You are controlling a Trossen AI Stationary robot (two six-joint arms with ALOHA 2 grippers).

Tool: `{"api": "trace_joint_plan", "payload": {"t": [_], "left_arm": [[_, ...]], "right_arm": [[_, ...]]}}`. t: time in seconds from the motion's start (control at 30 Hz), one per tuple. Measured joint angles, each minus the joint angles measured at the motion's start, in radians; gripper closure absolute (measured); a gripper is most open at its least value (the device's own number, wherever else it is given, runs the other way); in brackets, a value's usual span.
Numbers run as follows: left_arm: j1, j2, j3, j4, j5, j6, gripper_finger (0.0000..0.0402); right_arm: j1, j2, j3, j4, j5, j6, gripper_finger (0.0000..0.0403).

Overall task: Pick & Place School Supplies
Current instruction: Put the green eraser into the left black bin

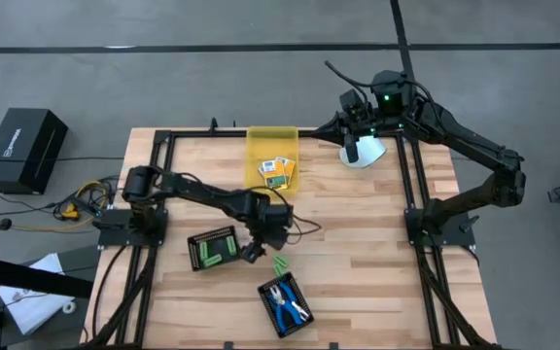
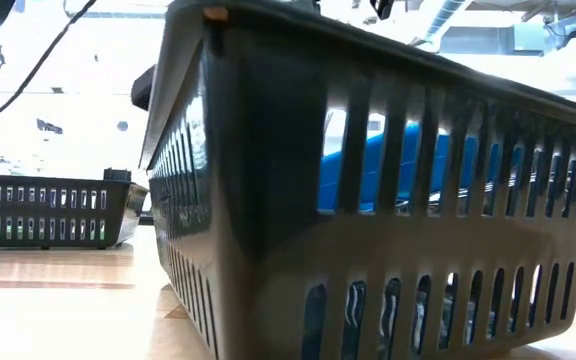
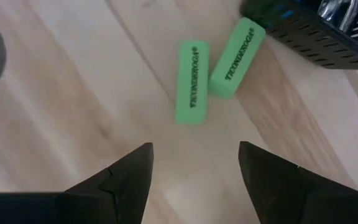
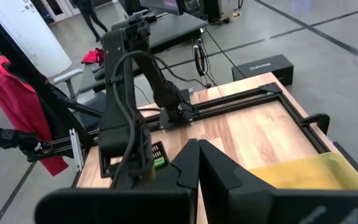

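Two light-green blocks (image 3: 192,82) (image 3: 237,48) lie flat on the bare wood, side by side (image 1: 281,263), next to the black tray of blue-handled pliers (image 1: 285,303). My left gripper (image 3: 194,146) hovers open just short of them (image 1: 257,250) and touches nothing. More green blocks lie in a second black tray (image 1: 212,248). Yellow-orange boxes (image 1: 278,171) lie in the yellow bin (image 1: 272,146). My right gripper (image 4: 197,149) waits shut high over the table's back edge.
The pliers tray (image 2: 368,200) fills the low view, with blue handles (image 2: 368,170) showing through its slots; the other tray (image 2: 48,210) stands to its left. A white round thing (image 1: 366,152) lies under the right arm. Black frame rails (image 1: 411,185) run along the table sides.
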Motion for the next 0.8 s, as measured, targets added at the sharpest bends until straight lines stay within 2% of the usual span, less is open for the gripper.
{"api": "trace_joint_plan", "payload": {"t": [0.4, 0.8], "left_arm": [[-0.013, 0.065, 0.000, 0.086, -0.002, -0.018, 0.0202], [-0.017, 0.091, 0.000, 0.128, 0.000, -0.057, 0.0189]], "right_arm": [[0.000, 0.000, 0.000, 0.000, 0.000, -0.005, 0.0403], [0.000, 0.000, 0.000, 0.000, 0.000, -0.020, 0.0403]]}}
